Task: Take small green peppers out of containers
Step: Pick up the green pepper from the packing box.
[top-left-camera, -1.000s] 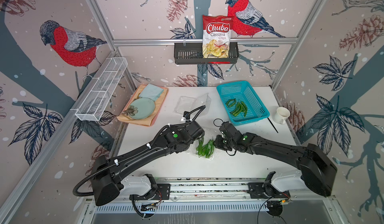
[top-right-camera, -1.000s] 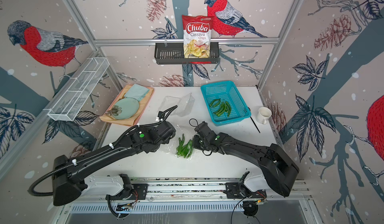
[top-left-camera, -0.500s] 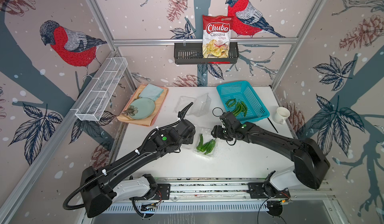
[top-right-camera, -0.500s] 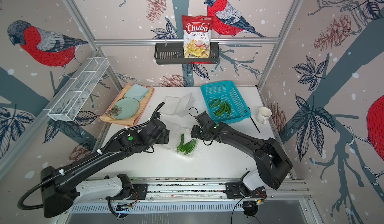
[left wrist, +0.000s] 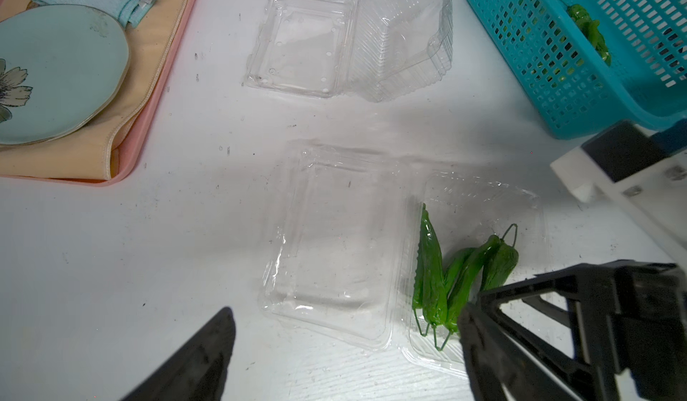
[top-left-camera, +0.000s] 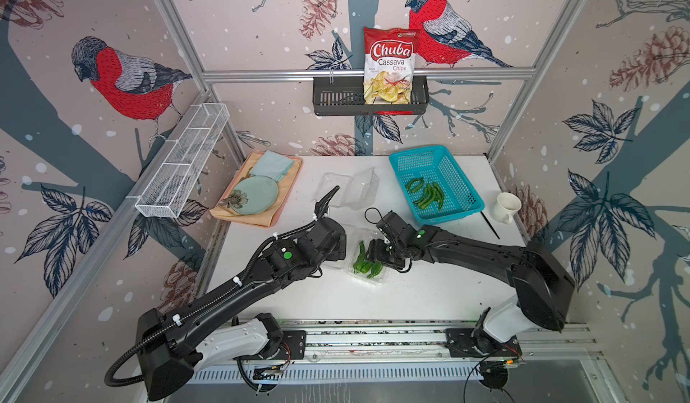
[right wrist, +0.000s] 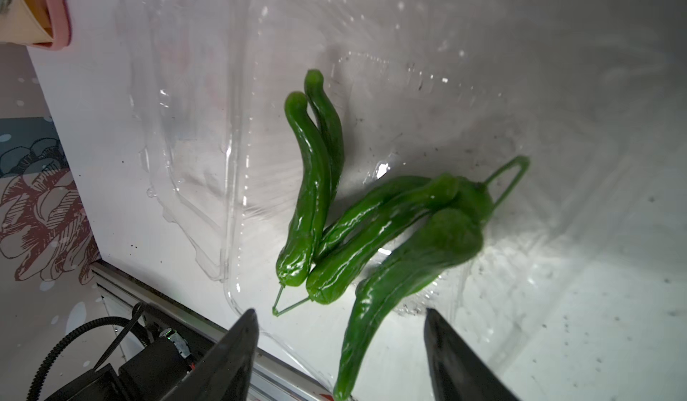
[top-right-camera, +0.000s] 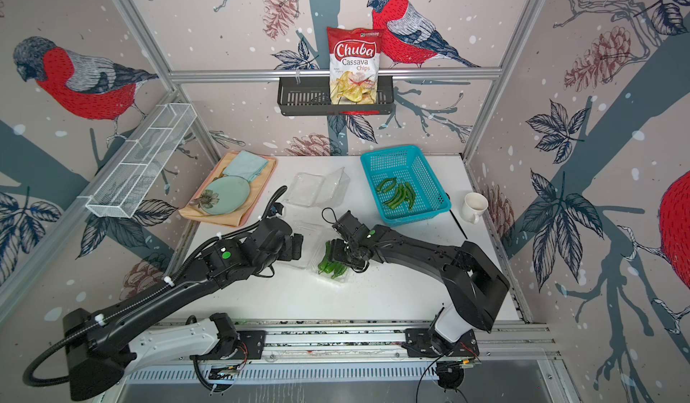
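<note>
A handful of small green peppers (top-left-camera: 366,264) (top-right-camera: 330,264) (left wrist: 457,284) (right wrist: 371,224) lie bunched in the deep half of the near container (top-left-camera: 373,281) (left wrist: 327,246). This clear clamshell lies open on the white table (top-left-camera: 410,300), near the front, with its flat lid spread toward the left arm.

The right gripper (top-left-camera: 375,255) (right wrist: 339,311) hangs low over the bunch. Its jaws are apart, one finger on either side of the longest pepper's tip, and they clamp nothing. The left gripper (top-left-camera: 338,244) (left wrist: 345,311) sits just beside the lid with its jaws spread wide, holding nothing.

Farther back, the far container (top-left-camera: 349,192) (top-right-camera: 317,190) (left wrist: 353,46) also lies open, its lid tilted up. To its right, more peppers (top-left-camera: 427,195) rest in a turquoise basket (top-left-camera: 455,180). Beyond that stand a white mug (top-left-camera: 507,207) and a thin black stick (top-left-camera: 490,225).

On the other side, a pink tray (top-left-camera: 257,218) carries a pale green plate (top-left-camera: 255,195) with a flower print and a folded blue cloth (top-left-camera: 272,164). The cloth's small tag is too blurred to read.

On the back wall, a black rack (top-left-camera: 336,100) holds a red-and-white bag (top-left-camera: 390,65) reading "Chuba Cassava Chips". The finer print is illegible.
</note>
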